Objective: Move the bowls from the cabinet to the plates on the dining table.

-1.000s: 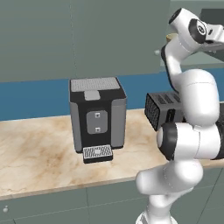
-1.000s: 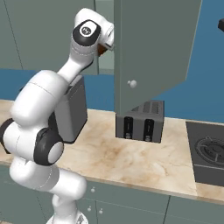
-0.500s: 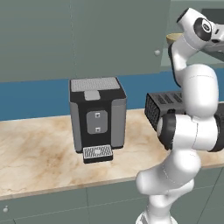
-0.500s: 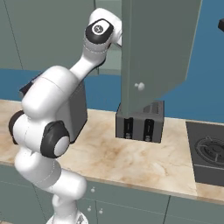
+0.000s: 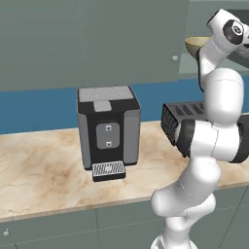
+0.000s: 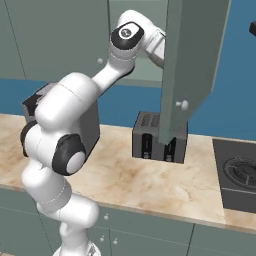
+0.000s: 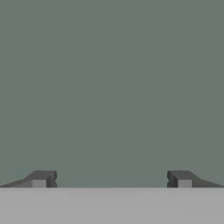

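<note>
Arm reaching up into open cabinet (image 6: 192, 55), jaws wide apart, tan bowl (image 5: 196, 44) on shelf

Glossy white rounded arm (image 5: 216, 104) segments are showing dark grey joint caps; two small dark finger tips (image 7: 43, 178) are ending it.

Even, soft rendered light filled the kitchen, with faint shadows under the coffee machine (image 5: 108, 131) on the desk (image 5: 44, 170); white arm casings carried mild sheen, edges looked slightly pixelated, and the hand view was flat grey-green
</note>
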